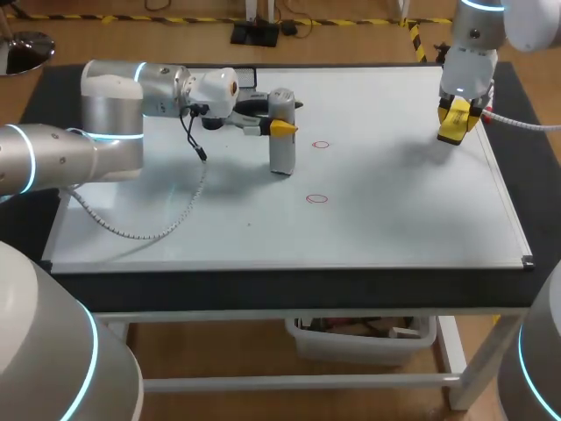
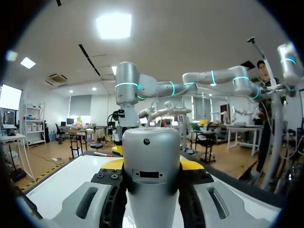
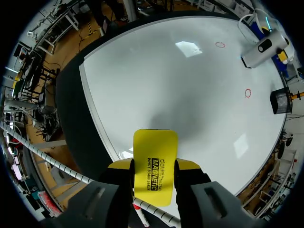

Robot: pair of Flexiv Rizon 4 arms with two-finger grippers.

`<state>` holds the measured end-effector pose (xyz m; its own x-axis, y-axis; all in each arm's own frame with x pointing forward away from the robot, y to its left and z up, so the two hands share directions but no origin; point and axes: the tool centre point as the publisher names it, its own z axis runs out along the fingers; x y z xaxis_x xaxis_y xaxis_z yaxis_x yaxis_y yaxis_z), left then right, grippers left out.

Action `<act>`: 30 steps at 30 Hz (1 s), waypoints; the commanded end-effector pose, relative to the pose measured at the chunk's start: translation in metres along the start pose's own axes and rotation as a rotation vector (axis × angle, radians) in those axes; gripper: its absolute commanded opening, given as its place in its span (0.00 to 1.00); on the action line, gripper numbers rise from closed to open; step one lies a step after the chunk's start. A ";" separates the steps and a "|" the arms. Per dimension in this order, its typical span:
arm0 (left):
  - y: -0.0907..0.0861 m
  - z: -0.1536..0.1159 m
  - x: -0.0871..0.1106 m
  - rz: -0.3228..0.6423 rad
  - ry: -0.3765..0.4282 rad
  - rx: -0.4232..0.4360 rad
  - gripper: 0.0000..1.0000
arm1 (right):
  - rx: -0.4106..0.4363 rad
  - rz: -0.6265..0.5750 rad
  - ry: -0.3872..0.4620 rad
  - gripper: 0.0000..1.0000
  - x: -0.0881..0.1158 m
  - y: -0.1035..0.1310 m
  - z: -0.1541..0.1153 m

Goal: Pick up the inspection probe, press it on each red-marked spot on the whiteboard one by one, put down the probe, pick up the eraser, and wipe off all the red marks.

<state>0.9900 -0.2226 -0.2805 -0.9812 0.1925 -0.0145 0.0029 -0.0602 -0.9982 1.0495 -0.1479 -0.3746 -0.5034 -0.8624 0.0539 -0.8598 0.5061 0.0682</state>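
The grey inspection probe (image 1: 281, 140) stands upright on the whiteboard (image 1: 394, 228), its foot just left of the far red mark (image 1: 321, 145). A second red mark (image 1: 316, 199) lies nearer the front. My left gripper (image 1: 279, 125) comes in from the left and is shut on the probe's upper part. In the left wrist view the probe (image 2: 151, 171) fills the gap between the fingers of that gripper (image 2: 152, 164). At the back right, my right gripper (image 1: 457, 123) is shut on the yellow eraser (image 1: 455, 130), held above the board. The right wrist view shows the eraser (image 3: 155, 166), both marks (image 3: 220, 44) (image 3: 247, 93) and the probe (image 3: 259, 52).
A dark holder (image 1: 248, 95) sits at the board's back edge behind the left gripper. The left arm's coiled cable (image 1: 149, 230) droops over the board's left part. The right arm's cable (image 1: 521, 124) runs past the board's right edge.
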 end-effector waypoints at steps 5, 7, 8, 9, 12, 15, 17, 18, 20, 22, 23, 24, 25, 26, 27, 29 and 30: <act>0.001 -0.001 0.003 0.001 -0.002 -0.007 0.00 | 0.001 -0.002 0.002 0.00 0.000 -0.001 -0.001; 0.001 -0.002 0.003 0.000 -0.001 -0.009 0.00 | 0.001 -0.002 0.002 0.00 0.000 -0.001 -0.001; 0.001 -0.002 0.003 0.000 -0.001 -0.009 0.00 | 0.001 -0.002 0.002 0.00 0.000 -0.001 -0.001; 0.001 -0.002 0.003 0.000 -0.001 -0.010 0.00 | 0.001 -0.002 0.002 0.00 0.000 -0.001 -0.001; 0.001 -0.002 0.004 -0.001 0.000 -0.011 0.00 | 0.001 -0.002 0.002 0.00 0.000 -0.001 -0.001; 0.002 -0.003 0.004 -0.003 -0.003 -0.010 0.00 | 0.001 -0.002 0.002 0.00 0.000 -0.001 -0.001; 0.002 -0.003 0.004 -0.002 -0.006 -0.010 0.00 | 0.001 -0.002 0.002 0.00 0.000 -0.001 -0.001; 0.001 -0.004 0.004 -0.001 -0.007 -0.010 0.00 | 0.001 -0.002 0.002 0.00 0.000 -0.001 -0.001; -0.001 -0.004 0.005 0.003 -0.012 -0.011 0.00 | 0.001 -0.002 0.002 0.00 0.000 -0.001 -0.001; -0.004 -0.006 0.004 0.004 -0.024 -0.015 0.00 | 0.001 -0.002 0.002 0.00 0.000 -0.001 -0.001; -0.007 -0.007 0.005 0.005 -0.028 -0.013 0.00 | 0.001 -0.002 0.002 0.00 0.000 -0.001 -0.001; -0.008 -0.008 0.004 0.005 -0.033 -0.012 0.00 | 0.001 -0.002 0.002 0.00 0.000 -0.001 -0.001; -0.010 -0.010 0.003 0.003 -0.042 -0.012 0.00 | 0.001 -0.002 0.002 0.00 0.000 -0.001 -0.001; -0.011 -0.012 0.003 0.004 -0.048 -0.004 0.00 | 0.001 -0.002 0.002 0.00 0.000 -0.001 -0.001; -0.013 -0.015 0.003 0.006 -0.056 -0.006 0.00 | 0.001 -0.002 0.002 0.00 0.000 -0.001 -0.001; -0.017 -0.021 0.002 0.011 -0.071 -0.006 0.00 | 0.001 -0.002 0.002 0.00 0.000 -0.001 -0.001; -0.019 -0.024 0.001 0.013 -0.082 -0.010 0.00 | 0.001 -0.002 0.002 0.00 0.000 -0.001 -0.001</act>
<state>1.0013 -0.2062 -0.2720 -0.9900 0.1396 -0.0201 0.0109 -0.0664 -0.9977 1.0495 -0.1479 -0.3746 -0.5034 -0.8624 0.0539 -0.8598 0.5061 0.0681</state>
